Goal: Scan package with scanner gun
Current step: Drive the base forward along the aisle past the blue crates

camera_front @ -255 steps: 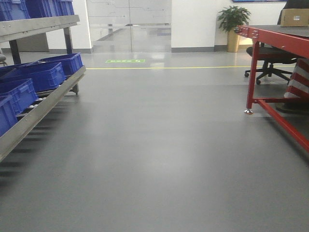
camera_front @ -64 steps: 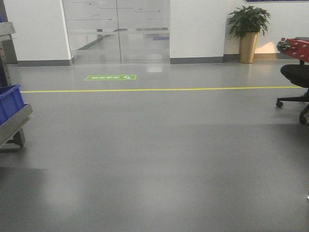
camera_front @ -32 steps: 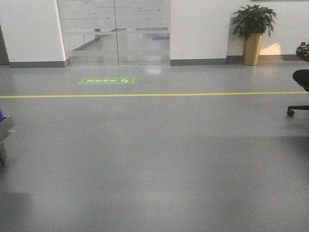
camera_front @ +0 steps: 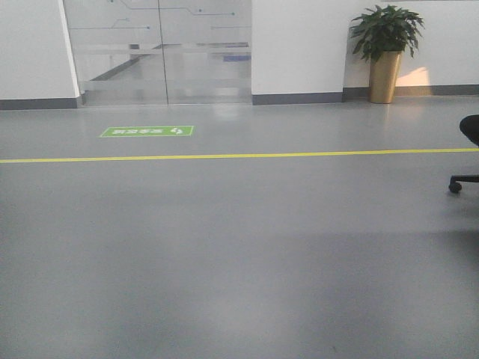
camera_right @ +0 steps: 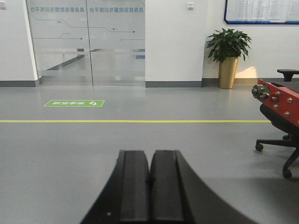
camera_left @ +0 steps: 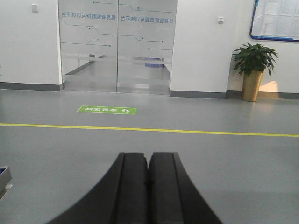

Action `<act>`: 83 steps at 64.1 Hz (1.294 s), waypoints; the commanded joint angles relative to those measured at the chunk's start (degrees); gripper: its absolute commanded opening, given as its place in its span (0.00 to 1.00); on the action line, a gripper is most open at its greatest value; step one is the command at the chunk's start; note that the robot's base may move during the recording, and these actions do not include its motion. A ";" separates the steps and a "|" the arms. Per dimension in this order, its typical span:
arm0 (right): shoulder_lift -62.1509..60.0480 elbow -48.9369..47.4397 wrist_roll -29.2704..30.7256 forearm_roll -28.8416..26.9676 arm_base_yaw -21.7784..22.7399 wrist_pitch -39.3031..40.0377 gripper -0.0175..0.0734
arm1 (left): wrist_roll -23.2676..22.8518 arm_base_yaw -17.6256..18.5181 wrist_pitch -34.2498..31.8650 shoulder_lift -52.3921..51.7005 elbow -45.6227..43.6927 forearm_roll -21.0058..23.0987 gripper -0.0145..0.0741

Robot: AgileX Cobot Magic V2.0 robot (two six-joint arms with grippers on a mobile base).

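Facing glossy grey floor (camera_front: 239, 262), matte black left end effector (camera_left: 148, 155) and right end effector (camera_right: 150, 154) (curved flanks) sit pinched together.

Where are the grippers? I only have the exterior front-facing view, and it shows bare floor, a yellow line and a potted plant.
Observer: Both appear only in the wrist views. The left gripper has its fingers pressed together and holds nothing.
Operator: And the right one?
Observer: The right gripper is shut and empty too.
Operator: Any sign of the package or scanner gun?
Observer: Neither shows in any view. The right wrist view does show the corner of a red table above the office chair. Your view does not show that table.
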State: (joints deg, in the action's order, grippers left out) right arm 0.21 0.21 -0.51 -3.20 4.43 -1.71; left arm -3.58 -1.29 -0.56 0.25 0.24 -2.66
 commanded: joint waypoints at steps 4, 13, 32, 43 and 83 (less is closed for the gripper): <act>-0.21 -0.21 0.09 0.32 0.18 1.27 0.01 | -0.07 0.28 -0.88 -0.25 -0.24 -0.14 0.04; -0.21 -0.21 0.09 0.32 0.18 1.27 0.01 | -0.07 0.28 -0.88 -0.25 -0.24 -0.14 0.04; -0.21 -0.21 0.09 0.32 0.18 1.27 0.01 | -0.07 0.28 -0.88 -0.25 -0.24 -0.14 0.04; -0.21 -0.21 0.09 0.32 0.18 1.27 0.01 | -0.07 0.28 -0.88 -0.25 -0.24 -0.14 0.04; -0.21 -0.21 0.09 0.32 0.18 1.27 0.01 | -0.07 0.28 -0.88 -0.25 -0.24 -0.14 0.04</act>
State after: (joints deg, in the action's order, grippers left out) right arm 0.21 0.21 -0.51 -3.20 4.43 -1.71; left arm -3.58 -1.29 -0.56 0.25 0.24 -2.66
